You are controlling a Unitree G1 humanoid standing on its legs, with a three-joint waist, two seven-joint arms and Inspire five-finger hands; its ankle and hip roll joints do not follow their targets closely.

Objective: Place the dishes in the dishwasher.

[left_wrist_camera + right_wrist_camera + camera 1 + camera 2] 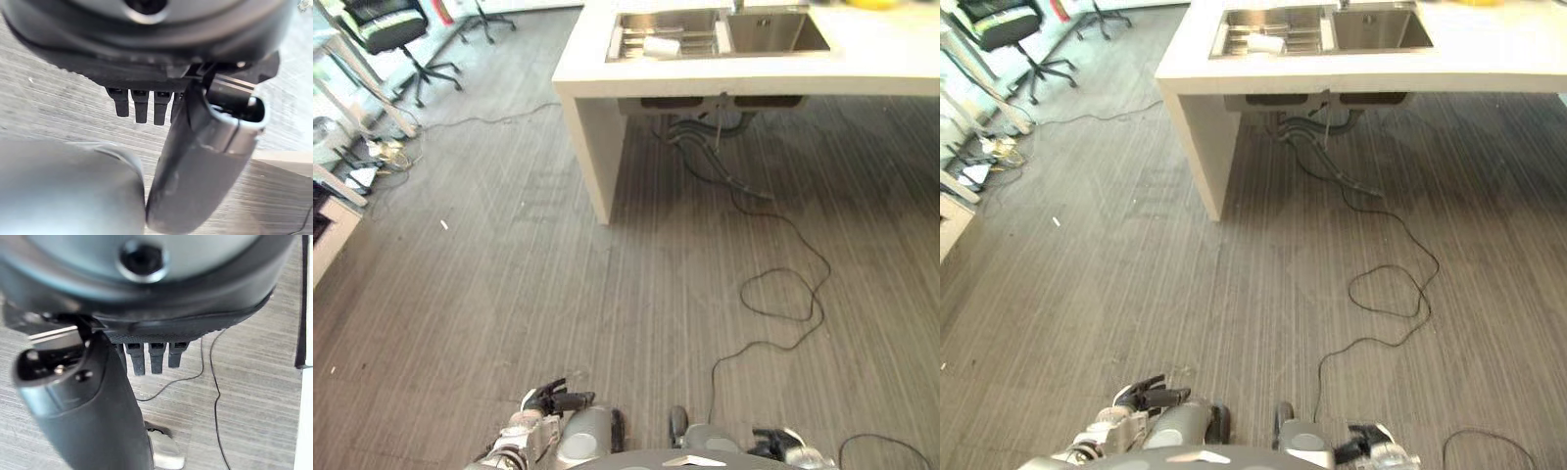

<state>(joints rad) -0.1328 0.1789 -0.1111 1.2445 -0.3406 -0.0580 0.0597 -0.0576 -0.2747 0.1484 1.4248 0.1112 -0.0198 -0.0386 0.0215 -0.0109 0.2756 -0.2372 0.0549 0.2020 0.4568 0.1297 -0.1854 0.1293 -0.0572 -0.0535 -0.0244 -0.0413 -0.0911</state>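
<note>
The left robot hand (548,399) hangs low over the grey floor (509,294), and its own wrist view shows the fingers (139,104) straight in a row, relaxed, with the thumb standing beside them and nothing between. The right robot hand (773,443) hangs just as low on the other side; its fingers (149,356) are likewise straight and loose, holding nothing.

Well ahead of both hands, far across the floor, stands a white counter (587,73) with a steel double sink (773,31) set into its top. In the sink's nearer-left basin, on a ribbed rack, lies a pale dish (662,45), well apart from either hand; its exact shape is too small to tell. Grey pipes (690,132) hang under the counter.

Far forward and off to the side of the left robot hand is a black office chair (391,29) on casters, near a white desk leg (362,93).
</note>
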